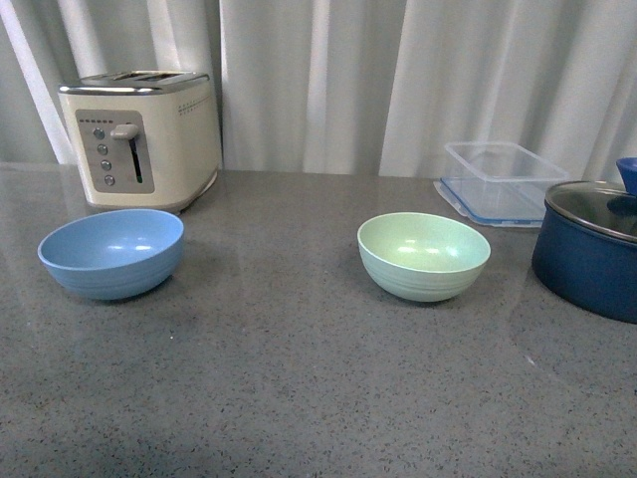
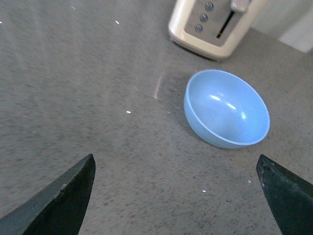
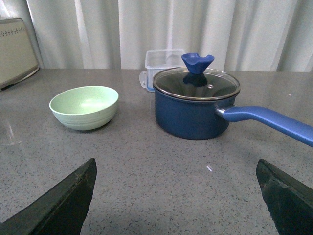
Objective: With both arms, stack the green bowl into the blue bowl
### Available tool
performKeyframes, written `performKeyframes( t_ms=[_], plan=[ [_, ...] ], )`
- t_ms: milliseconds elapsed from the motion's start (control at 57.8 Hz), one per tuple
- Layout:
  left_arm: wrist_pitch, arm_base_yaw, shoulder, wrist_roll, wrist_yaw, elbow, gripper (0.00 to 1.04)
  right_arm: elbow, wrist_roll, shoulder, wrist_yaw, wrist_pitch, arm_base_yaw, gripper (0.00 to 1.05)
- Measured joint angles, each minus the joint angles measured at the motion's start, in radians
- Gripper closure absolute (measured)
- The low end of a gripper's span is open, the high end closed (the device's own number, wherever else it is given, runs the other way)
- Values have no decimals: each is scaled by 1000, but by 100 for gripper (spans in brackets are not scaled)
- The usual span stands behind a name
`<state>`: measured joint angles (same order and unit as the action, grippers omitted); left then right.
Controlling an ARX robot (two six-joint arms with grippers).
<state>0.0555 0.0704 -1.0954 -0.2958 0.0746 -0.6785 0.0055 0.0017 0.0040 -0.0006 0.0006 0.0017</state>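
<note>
Two bowls stand upright and well apart on the grey speckled surface [image 1: 299, 388]. The blue bowl [image 1: 111, 252] is placed at the left, just in front of a cream toaster [image 1: 139, 137], which is set farther back against a white curtain [image 1: 328, 80]. The green bowl [image 1: 423, 255] is placed right of the middle, about as near as the blue one, and both are seen to be empty. Behind and to the right of the green bowl a clear plastic container [image 1: 503, 179] is set. At the right edge a dark navy pot [image 1: 587, 259] with a glass lid [image 1: 597, 207] is partly cut off by the frame. Neither arm is shown in the front view.

In the left wrist view the left claw [image 2: 174, 157] is spread wide, with only its two dark fingertips [image 2: 63, 200] visible. Nothing is held between them, and bare surface is seen in the gap. The blue bowl is seen beyond it, clear of both fingers, with the toaster just past the bowl.

In the right wrist view the right claw [image 3: 176, 161] is likewise spread wide and nothing is gripped. The green bowl is seen ahead, apart from its fingers [image 3: 61, 205], and beside the pot, whose long blue handle [image 3: 269, 122] is pointed away from the bowl.
</note>
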Motion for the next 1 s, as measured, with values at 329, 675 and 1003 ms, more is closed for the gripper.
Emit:
performKeyframes(
  t_ms=[329, 675, 1003],
  plan=[
    [-114, -77, -421, -94, -8, -353, 7, 0, 0, 0, -1, 0, 0, 10],
    [-204, -56, -659, -165, 10, -558, 7, 0, 0, 0, -1, 0, 0, 10],
    [-277, -61, -737, -181, 3, -666, 40, 0, 0, 0, -1, 0, 0, 10]
  ],
)
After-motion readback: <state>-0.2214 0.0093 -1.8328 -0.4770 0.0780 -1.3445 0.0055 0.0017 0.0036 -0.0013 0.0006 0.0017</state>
